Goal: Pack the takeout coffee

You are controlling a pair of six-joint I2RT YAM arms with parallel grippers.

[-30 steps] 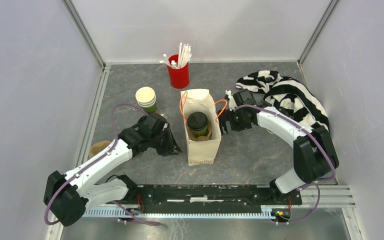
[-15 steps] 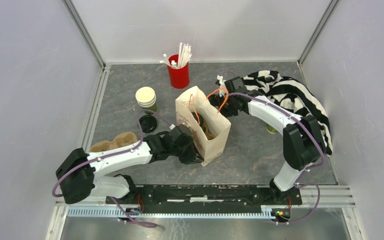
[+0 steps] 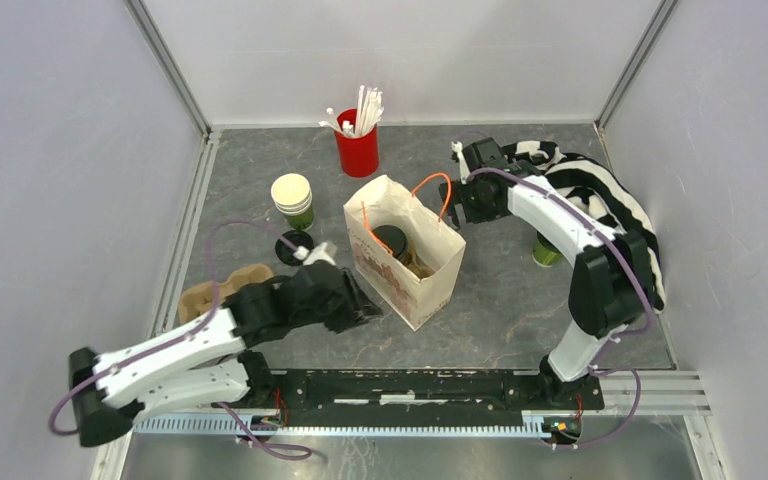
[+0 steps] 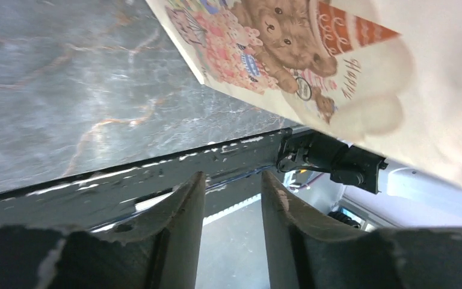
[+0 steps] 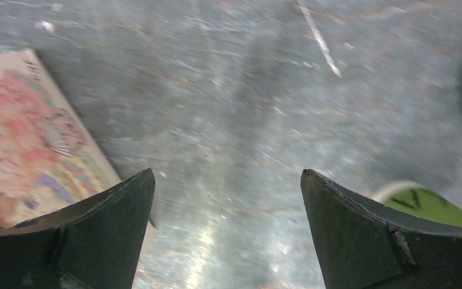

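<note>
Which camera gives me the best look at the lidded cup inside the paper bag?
Top external: it looks down into the open paper bag and shows the lidded cup by its black lid. The left wrist view shows only the bag's printed outside; the right wrist view, blurred, catches just a corner of that print.

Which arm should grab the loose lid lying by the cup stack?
Left, probably. The loose lid lies on the left arm's side of the bag, near the open, empty left end effector. The right end effector, also open, sits beyond the bag and would have to reach past it.
</note>
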